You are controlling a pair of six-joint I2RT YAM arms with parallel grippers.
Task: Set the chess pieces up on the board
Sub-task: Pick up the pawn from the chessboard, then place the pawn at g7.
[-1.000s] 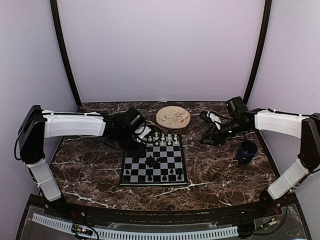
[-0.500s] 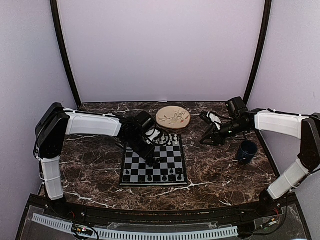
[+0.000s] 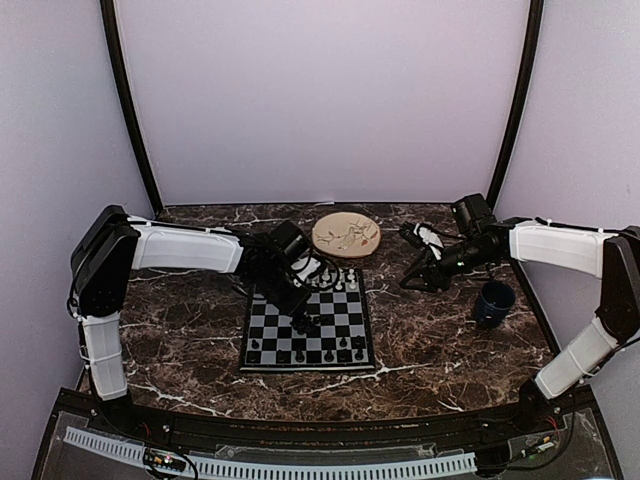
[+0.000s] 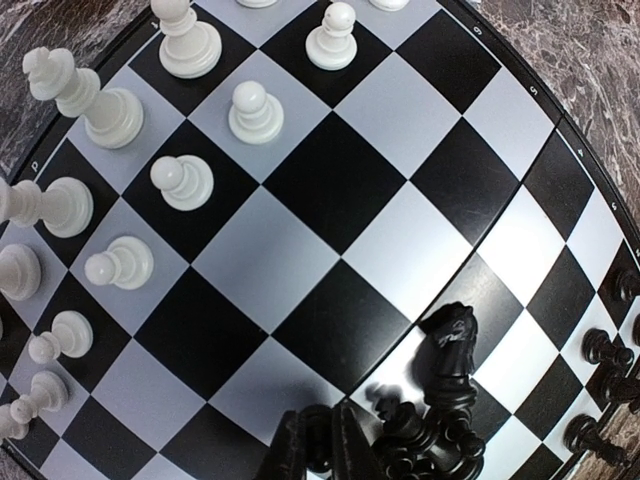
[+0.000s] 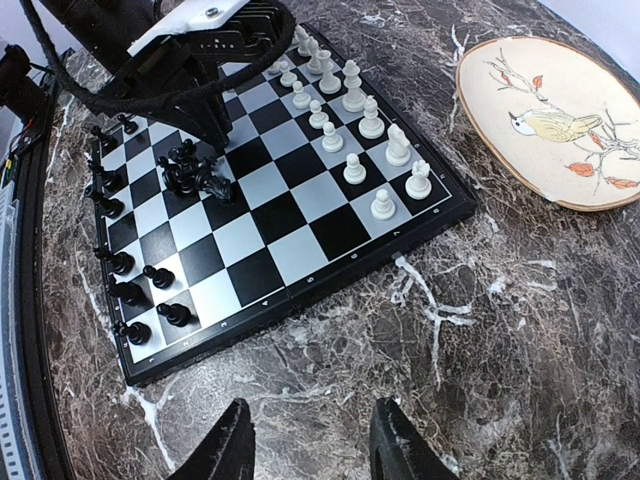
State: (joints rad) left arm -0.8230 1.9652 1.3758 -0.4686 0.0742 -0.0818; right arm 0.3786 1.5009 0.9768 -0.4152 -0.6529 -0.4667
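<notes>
Chess pieces in black lie heaped at the middle of the board. Left fingers are closed beside them, catch unclear; lifting could topple neighbours. Right fingers stand apart, empty.

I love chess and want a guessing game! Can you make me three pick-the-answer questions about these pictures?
1. Where is the round plate, compared with the board?
A. On top of it
B. On the table, just past the white pieces' end
C. Under it

2. What colour are the heaped pieces in the middle of the board?
A. Black
B. White
C. Red

3. How are the right arm's fingers?
A. Shut on a pawn
B. Shut on the plate
C. Open, holding nothing

Answers:
1 B: the plate lies on the marble, off the board.
2 A: every piece in the heap is black.
3 C: only bare table shows between the two spread fingers.
</notes>
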